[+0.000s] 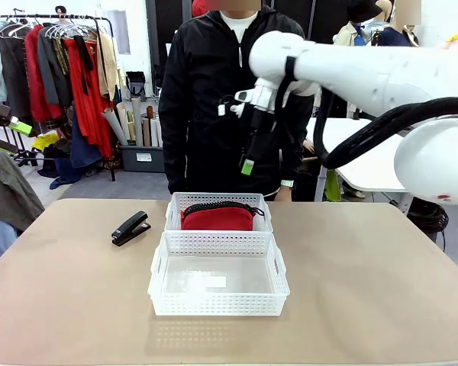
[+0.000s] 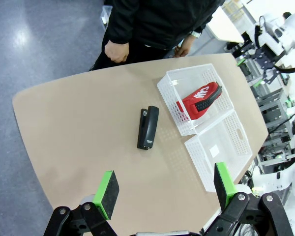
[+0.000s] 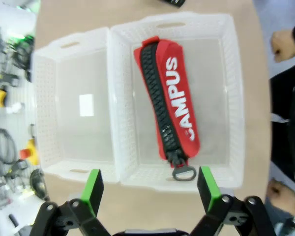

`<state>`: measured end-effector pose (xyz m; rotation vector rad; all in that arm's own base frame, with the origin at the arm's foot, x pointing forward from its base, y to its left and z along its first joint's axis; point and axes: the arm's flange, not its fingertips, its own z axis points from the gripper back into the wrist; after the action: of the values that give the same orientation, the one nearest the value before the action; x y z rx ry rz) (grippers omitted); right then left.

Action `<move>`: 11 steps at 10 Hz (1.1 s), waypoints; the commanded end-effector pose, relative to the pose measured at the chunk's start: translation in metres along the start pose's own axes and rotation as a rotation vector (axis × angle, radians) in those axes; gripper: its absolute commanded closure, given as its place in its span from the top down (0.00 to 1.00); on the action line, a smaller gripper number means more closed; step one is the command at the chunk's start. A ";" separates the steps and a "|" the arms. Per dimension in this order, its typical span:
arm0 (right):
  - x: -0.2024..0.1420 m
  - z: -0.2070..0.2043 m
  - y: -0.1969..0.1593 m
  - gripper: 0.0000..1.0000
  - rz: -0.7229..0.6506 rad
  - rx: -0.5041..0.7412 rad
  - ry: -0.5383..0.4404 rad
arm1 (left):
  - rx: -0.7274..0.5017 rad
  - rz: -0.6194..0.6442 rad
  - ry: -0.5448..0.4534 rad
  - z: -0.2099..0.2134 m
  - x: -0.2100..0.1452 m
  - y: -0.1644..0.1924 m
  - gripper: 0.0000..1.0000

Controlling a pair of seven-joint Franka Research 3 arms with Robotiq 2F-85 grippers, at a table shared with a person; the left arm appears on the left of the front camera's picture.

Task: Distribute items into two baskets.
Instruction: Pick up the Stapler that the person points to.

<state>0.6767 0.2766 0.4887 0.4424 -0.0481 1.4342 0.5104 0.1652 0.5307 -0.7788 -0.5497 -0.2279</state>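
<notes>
Red fabric, soft, with a ribbed black zipper along its edge, makes up the pouch [image 3: 172, 98]. It lies slantwise inside the far basket [image 3: 233, 98], with white block print on its side and a dark ring at the zipper's end. Both baskets are white plastic and rectangular, with lattice walls, flared rims and smooth clear floors. The near basket [image 1: 217, 303] touches the far one long side to long side, with a pale glare on its floor. The black stapler [image 1: 130, 228], glossy and wedge-shaped, rests on the matte tan bench [image 1: 366, 290] near the baskets, on the robot's left. The right tool [image 3: 150, 183] hangs above the pouch, green pads spread wide, released. The left tool [image 2: 165, 189] hovers high over the bench, likewise released, pads well apart
</notes>
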 end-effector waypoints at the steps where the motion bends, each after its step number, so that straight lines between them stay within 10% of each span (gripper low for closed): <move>1: -0.034 0.020 0.005 1.00 -0.137 0.103 -0.126 | -0.006 0.002 -0.009 0.001 0.000 -0.001 1.00; 11: -0.265 0.065 0.103 1.00 -0.596 0.065 -0.685 | -0.006 0.002 -0.009 0.001 0.000 -0.001 1.00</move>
<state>0.5672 0.0133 0.5026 0.8841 -0.3143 0.6751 0.5104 0.1653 0.5304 -0.7790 -0.5493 -0.2275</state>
